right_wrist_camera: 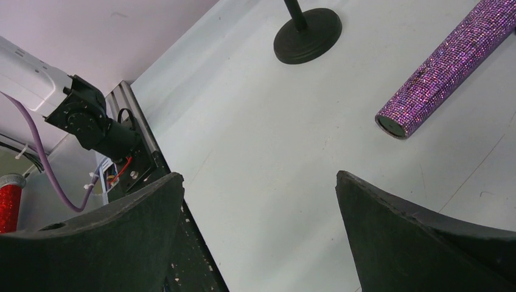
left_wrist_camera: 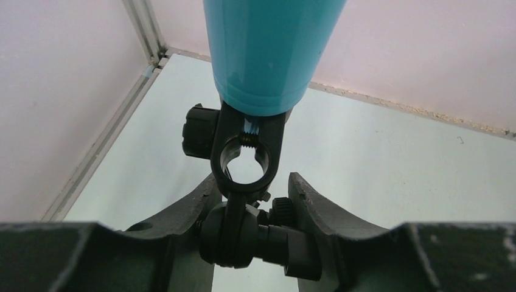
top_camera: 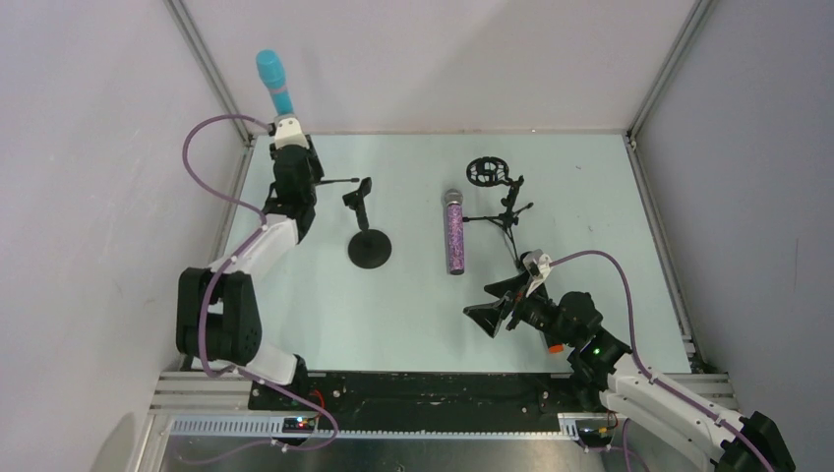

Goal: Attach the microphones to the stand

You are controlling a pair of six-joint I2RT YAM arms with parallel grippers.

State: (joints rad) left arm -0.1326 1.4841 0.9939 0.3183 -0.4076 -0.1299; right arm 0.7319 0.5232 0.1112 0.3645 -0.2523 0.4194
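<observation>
Pinching one blue microphone's point(top_camera: 274, 81) clamp point(left_wrist_camera: 222, 131), left claw point(top_camera: 284, 126) overlooks two stands point(top_camera: 369, 248) point(top_camera: 507, 214) (right claw point(top_camera: 482, 303) spread).

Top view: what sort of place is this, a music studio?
Probably a robotics test booth, not a studio. The left arm and right arm are bolted at the edge of a pale table, plain white walls in metal framing box it in, and the purple microphone lies there as a prop.

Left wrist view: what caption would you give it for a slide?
Left end effector grips a black clamp fixed under the blue mic.
</observation>
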